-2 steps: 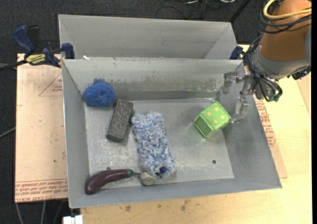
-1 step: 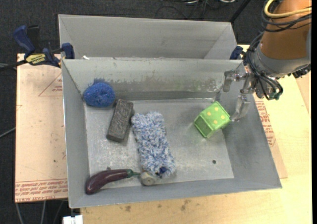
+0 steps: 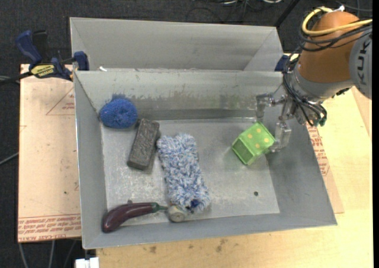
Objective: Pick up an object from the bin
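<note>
- The green cube [image 3: 253, 144] with yellow dots lies on the floor of the bin [image 3: 237, 192], in its right half and nearer the far wall than the near one.
- As a cube it has no long axis. It sits turned askew to the bin's walls, the dotted face up and leaning toward the far wall, one corner toward the near-left.
- The pincer [image 3: 279, 131] hangs just beside the cube's right side, seemingly touching it, though the contact is hard to make out. Whether it is wide or narrow I cannot tell.
- The arm [image 3: 328, 47] reaches in over the bin's right rim.
- Toward the middle, well apart from the cube, a blue-and-white fuzzy cloth [image 3: 182, 169] lies with its long axis running from far to near.
- Just left of it lies a grey block [image 3: 144, 144], also lengthwise far to near.
- A blue scrubber ball [image 3: 118, 112] sits in the far-left corner.
- A purple toy aubergine [image 3: 127, 214] lies along the near wall, close to the near-left corner.
</note>
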Robot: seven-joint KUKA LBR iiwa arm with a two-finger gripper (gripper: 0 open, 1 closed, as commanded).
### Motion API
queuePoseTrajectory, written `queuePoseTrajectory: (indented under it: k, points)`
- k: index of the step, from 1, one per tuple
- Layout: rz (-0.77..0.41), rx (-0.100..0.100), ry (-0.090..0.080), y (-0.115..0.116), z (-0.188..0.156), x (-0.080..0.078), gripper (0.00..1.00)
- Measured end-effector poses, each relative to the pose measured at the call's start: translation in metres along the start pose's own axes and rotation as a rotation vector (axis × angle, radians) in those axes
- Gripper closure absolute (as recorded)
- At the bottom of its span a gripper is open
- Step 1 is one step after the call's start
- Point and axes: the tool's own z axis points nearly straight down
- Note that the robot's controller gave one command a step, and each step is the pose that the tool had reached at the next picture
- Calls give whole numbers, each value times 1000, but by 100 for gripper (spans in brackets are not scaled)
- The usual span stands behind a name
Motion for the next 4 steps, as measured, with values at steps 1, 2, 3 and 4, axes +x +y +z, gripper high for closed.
queuePoseTrajectory:
  k: [1,2,3,4]
  points:
    - [-147,-3,5,-16,10,-1,0]
    - [-458,-1,0,-4,6,-7,0]
    - [-510,1,-3,-6,71,-18,0]
    - [-260,5,-7,-8,86,-11,100]
